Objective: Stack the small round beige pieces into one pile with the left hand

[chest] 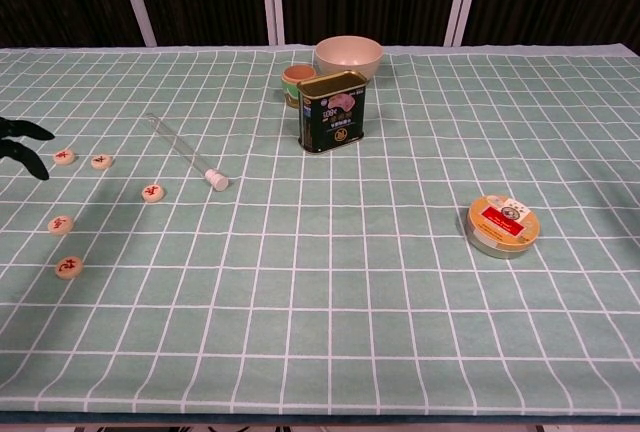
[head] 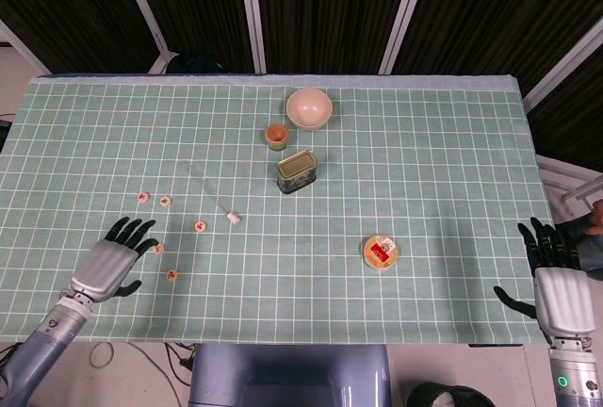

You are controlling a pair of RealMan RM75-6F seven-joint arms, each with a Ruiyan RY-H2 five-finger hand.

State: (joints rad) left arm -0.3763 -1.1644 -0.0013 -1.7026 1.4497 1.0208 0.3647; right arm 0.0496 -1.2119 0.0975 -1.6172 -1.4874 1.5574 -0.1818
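Dark slatted panels behind; table (head: pixel 424 171) covered w/ pale green grid cloth. Five small round beige pieces w/ red marks lie scattered singly on the robot's left side, none stacked: two side by side at rear (head: pixel 142 197) and (head: pixel 164 202), one toward centre (head: pixel 200 226), one (head: pixel 158 248) just beside the left hand's fingertips, one nearest the front edge (head: pixel 172 274). Same five show in chest view, e.g. front one (chest: pixel 68 267). Judgement: task not started; no pile yet, all five left to gather. Left hand (head: pixel 108 263) hovers low over front-left of cloth, fingers spread wide, holding nothing; dark fingertips (chest: pixel 25 132) just enter chest view at far left, near the rear pair. Contact w/ any piece: can't tell. Right hand (head: pixel 556 286) off the table's right edge, fingers apart, empty, well apart from everything. Containers: beige bowl (head: pixel 309 107) at rear centre, looks empty from above; small orange-rimmed cup (head: pixel 275 135) just in front-left of it, contents unclear; green rectangular tin (head: pixel 297 170) w/ printed label, top closed; flat round tin (head: pixel 380 252) w/ red-yellow lid, closed, front right. Clear tube w/ white cap (head: pixel 215 197) lies flat near the pieces, contents not visible.
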